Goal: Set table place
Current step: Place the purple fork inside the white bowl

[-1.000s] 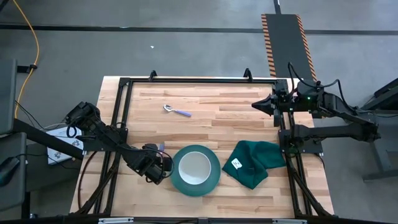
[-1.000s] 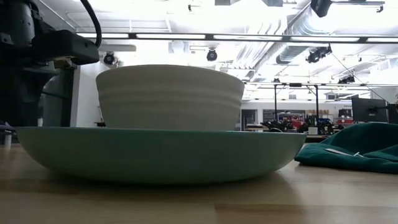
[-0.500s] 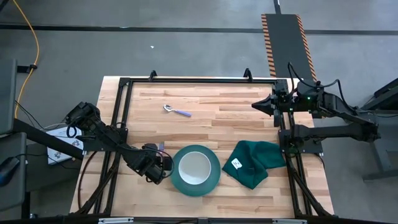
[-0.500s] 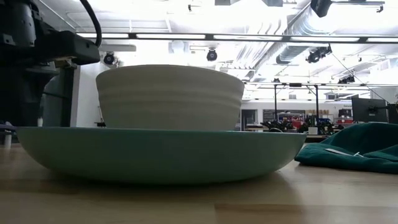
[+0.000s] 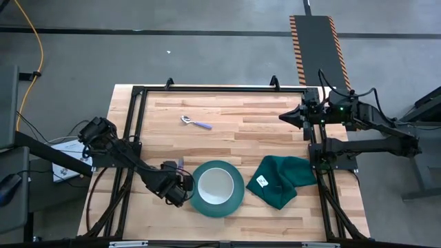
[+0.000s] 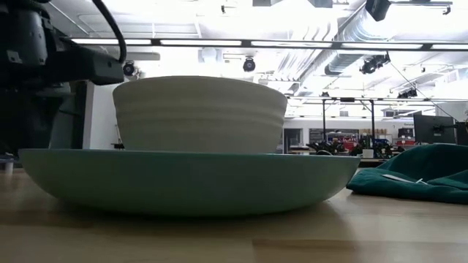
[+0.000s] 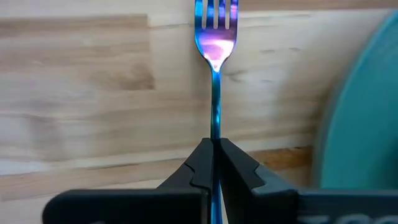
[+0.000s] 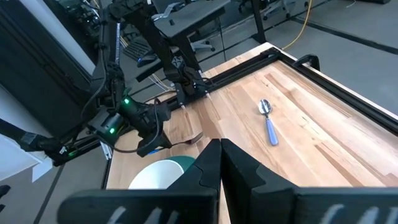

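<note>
The left pincer sits low over the bench, just beside the left rim of the teal plate, and it is pinching the fork by its blue-purple handle. In the left wrist view the handle runs straight out from between the pressed-together fingers, tines pointing away over the pale wood, with the plate's curved edge close alongside.

As I read it, the step in hand is laying the fork down beside the plate. To do it well the arm should lower until the fork lies flat on the wood, keep it parallel to the plate's edge without touching the rim, and only then let go, lifting straight up so the handle is not dragged askew.

The white bowl already rests inside the plate. The spoon lies well apart, toward the far side of the bench, not yet brought to the setting. A dark green cloth sits just to the plate's right.

The right pincer waits at the far right edge of the bench, its fingers pressed together on nothing
</note>
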Tool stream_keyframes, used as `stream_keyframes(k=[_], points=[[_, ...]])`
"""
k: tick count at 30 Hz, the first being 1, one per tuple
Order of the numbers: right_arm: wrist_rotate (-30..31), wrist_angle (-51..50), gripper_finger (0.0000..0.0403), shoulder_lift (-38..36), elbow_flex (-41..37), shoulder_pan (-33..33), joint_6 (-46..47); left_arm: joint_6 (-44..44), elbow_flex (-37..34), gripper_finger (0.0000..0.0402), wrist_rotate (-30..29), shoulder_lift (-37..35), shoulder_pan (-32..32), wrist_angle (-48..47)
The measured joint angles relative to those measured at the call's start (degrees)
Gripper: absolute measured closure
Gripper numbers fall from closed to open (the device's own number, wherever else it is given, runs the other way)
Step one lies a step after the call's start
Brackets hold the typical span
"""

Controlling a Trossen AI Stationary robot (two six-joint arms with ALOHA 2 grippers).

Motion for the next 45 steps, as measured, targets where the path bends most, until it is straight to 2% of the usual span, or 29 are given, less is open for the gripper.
stream_keyframes(k=[5, 16, 45], points=[[-0.03, -0.32, 0.0403, 0.01, 0.0, 0.0, -0.01, 0.15, 2.19, 0.0394, -0.57, 1.59, 0.02, -3.23], [-0.47, -0.81, 0.0403, -0.02, 0.0, 0.0, -0.01, -0.5, 2.75, 0.0394, -1.13, 3.18, 0.0, -0.15], [-1.81, -0.7, 0.0403, -0.02, 0.0, 0.02, -0.01, -0.59, 2.7, 0.0394, -1.29, 3.09, 0.0, -0.79]])
